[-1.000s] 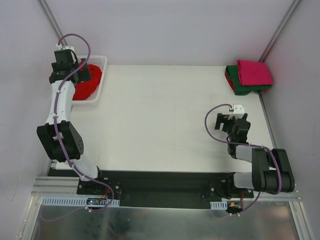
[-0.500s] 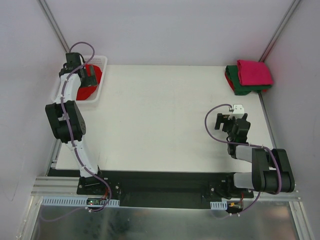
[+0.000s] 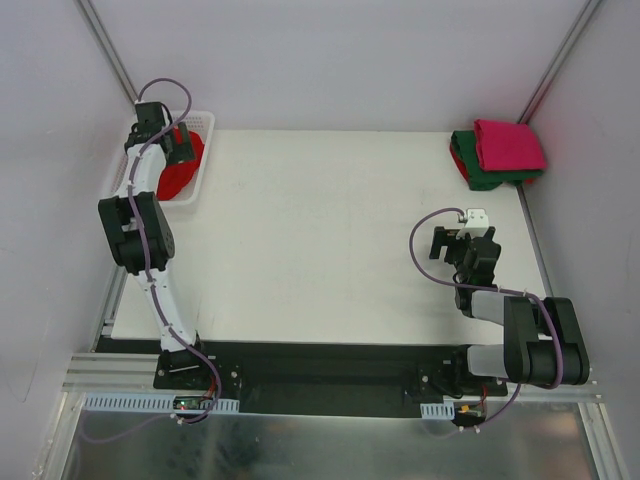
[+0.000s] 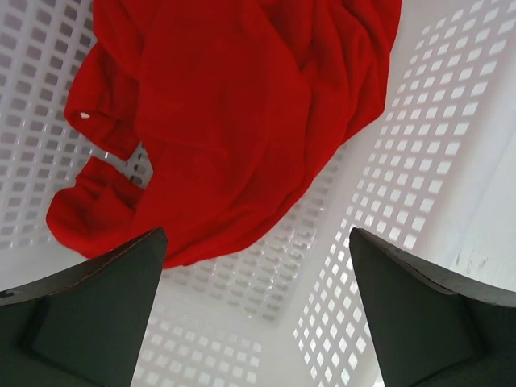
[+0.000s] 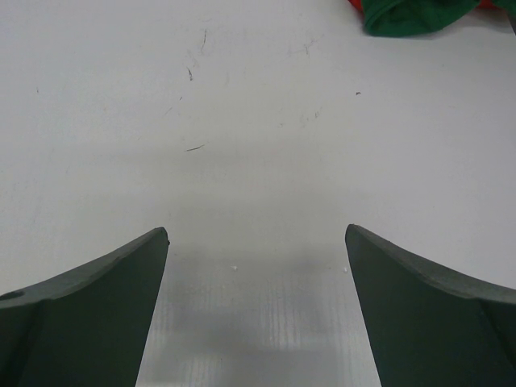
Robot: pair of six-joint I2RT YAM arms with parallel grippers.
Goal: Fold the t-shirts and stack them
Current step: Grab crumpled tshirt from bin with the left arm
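A crumpled bright red t-shirt (image 3: 178,170) (image 4: 218,121) lies in the white mesh basket (image 3: 205,122). My left gripper (image 3: 176,145) (image 4: 256,234) hangs over that basket, just above the shirt's near edge. It is open, and the shirt's edge and the basket floor show between its fingers. At the table's far right corner a folded magenta-pink t-shirt (image 3: 508,143) rests on a folded dark green one (image 3: 478,175) (image 5: 411,14). My right gripper (image 3: 447,243) (image 5: 256,232) hovers low over bare table at the right side, open with nothing in it.
The basket's perforated walls (image 4: 411,153) rise around the left gripper. The white tabletop (image 3: 320,230) runs between the basket and the folded stack. Grey enclosure walls and metal posts (image 3: 105,45) close in the back and sides.
The left arm has swung further back over the basket and dropped its gripper toward the red t-shirt. The right arm has not moved.
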